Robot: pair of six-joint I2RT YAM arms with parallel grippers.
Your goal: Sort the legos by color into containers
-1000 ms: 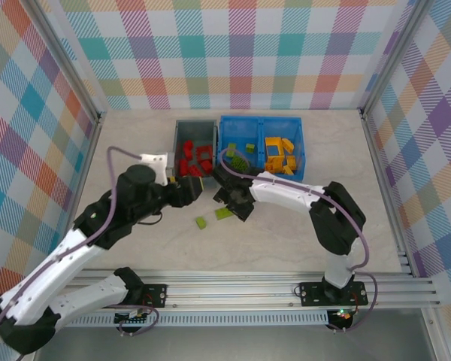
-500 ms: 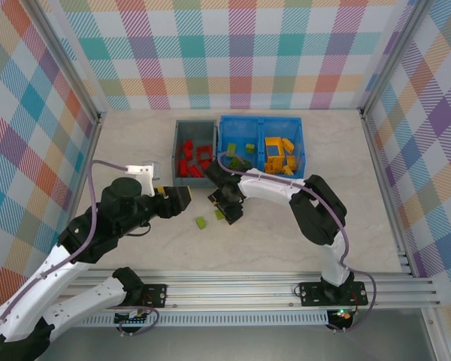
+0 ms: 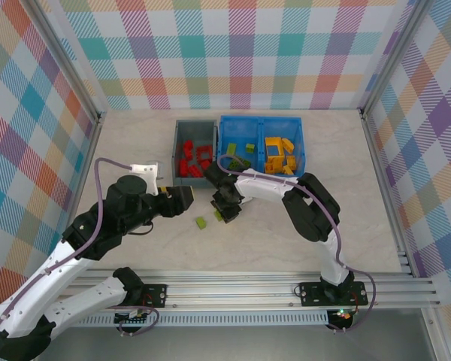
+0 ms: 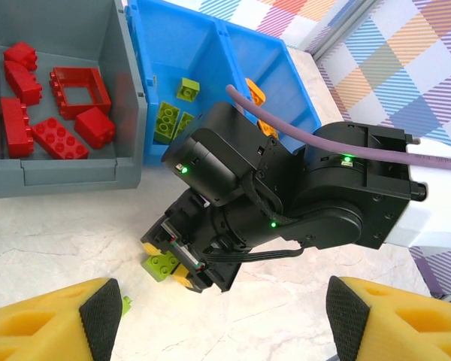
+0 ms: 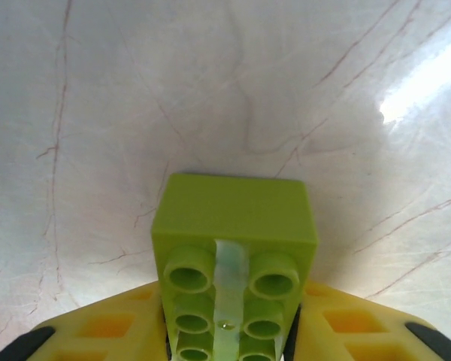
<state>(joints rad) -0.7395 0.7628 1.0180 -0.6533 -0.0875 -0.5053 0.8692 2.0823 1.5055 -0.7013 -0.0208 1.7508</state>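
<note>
Legos: one lime green plastic lego brick is clamped in the right claw, w/ a yellow finger tight against each long side. Its round-holed face points at the wrist cam. Whether the far end touches the pale marbled bench or sits just above it, can't tell. From the left wrist cam the same claw points down at the bench, w/ a bit of lime green showing at its tip.

Just left of that claw a small loose lime green lego piece lies on the bench, apart from it.

Left claw is spread wide w/ nothing betw. its yellow fingers. It hangs over the bench left of the right claw, near the front of the bins.

Behind both claws is the small grey rectangular plastic bin, holding red lego bricks, incl. one open red rectangular frame. Touching its right side is the wider bright blue plastic bin w/ two compartments. The left compartment holds a few lime green legos. The right one holds a heap of yellow-orange legos. The right arm's black wrist crosses in front of the blue bin's near wall.
</note>
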